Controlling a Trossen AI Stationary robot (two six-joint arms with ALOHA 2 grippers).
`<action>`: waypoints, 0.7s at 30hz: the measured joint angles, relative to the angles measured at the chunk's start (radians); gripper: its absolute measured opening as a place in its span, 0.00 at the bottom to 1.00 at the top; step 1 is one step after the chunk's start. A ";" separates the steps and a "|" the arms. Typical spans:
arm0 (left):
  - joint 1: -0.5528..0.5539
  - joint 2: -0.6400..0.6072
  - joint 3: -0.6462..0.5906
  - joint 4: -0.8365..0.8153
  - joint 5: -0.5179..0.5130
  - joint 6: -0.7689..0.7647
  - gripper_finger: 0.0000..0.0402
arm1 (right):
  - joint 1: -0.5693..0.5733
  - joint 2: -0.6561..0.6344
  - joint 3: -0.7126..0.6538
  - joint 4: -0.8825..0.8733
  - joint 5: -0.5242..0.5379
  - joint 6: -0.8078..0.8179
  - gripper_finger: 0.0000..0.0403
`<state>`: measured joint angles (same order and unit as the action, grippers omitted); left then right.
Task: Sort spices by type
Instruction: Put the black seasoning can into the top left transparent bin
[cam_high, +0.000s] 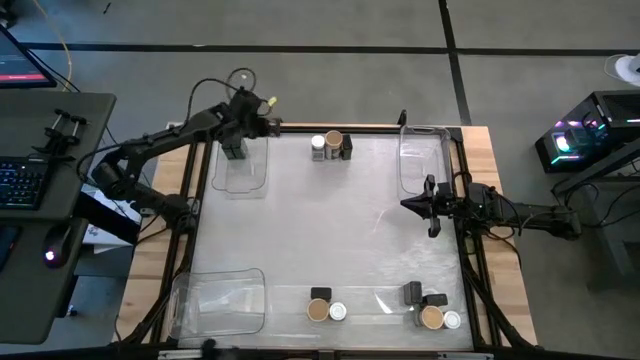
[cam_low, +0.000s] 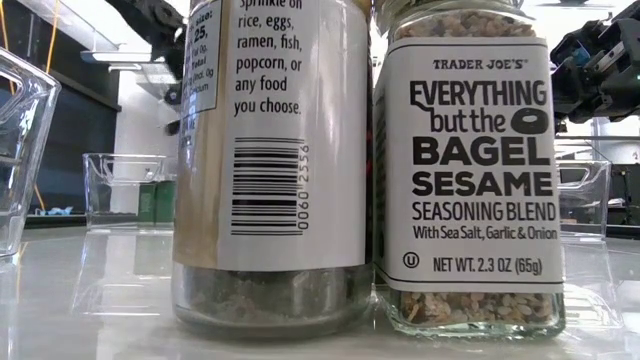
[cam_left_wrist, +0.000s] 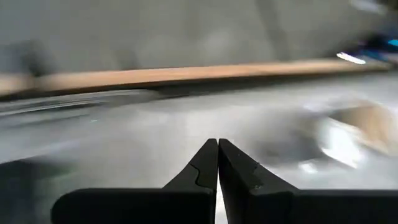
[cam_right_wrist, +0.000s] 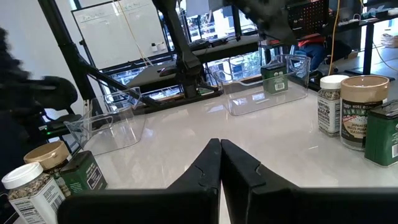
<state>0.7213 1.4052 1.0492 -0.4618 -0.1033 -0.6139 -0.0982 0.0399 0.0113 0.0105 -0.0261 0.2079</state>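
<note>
The spices stand in three clusters in the high view. At the far edge are a white-topped jar (cam_high: 318, 146), a tan-topped jar (cam_high: 333, 141) and a black box (cam_high: 346, 149). Two more clusters sit at the near edge (cam_high: 323, 306) and near right (cam_high: 432, 308). One black box (cam_high: 233, 149) stands on its base inside the far-left clear bin (cam_high: 241, 172); the right wrist view shows that box (cam_right_wrist: 273, 78) too. My left gripper (cam_high: 268, 124) (cam_left_wrist: 217, 144) hovers shut over that bin's far side. My right gripper (cam_high: 408, 205) (cam_right_wrist: 219, 146) is shut over the table's right side.
Clear bins sit at the far right (cam_high: 421, 160) and near left (cam_high: 220, 300). In the low view two near-edge jars (cam_low: 270, 170) (cam_low: 465, 170) fill the picture. A dark frame rims the table. The table's middle (cam_high: 320, 220) is bare.
</note>
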 joint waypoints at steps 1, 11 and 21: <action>-0.043 -0.009 0.000 0.033 0.030 0.021 0.00 | 0.000 0.000 0.000 0.000 0.000 0.000 0.00; -0.608 -0.033 0.000 0.327 0.400 0.203 0.00 | 0.000 0.000 0.000 0.000 0.000 0.000 0.00; -0.685 -0.126 -0.001 0.702 0.326 0.078 0.00 | 0.000 0.003 -0.001 0.292 0.201 0.187 0.00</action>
<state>0.0363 1.2797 1.0479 0.2398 0.2229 -0.5355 -0.0982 0.0428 0.0101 0.3029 0.1751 0.3948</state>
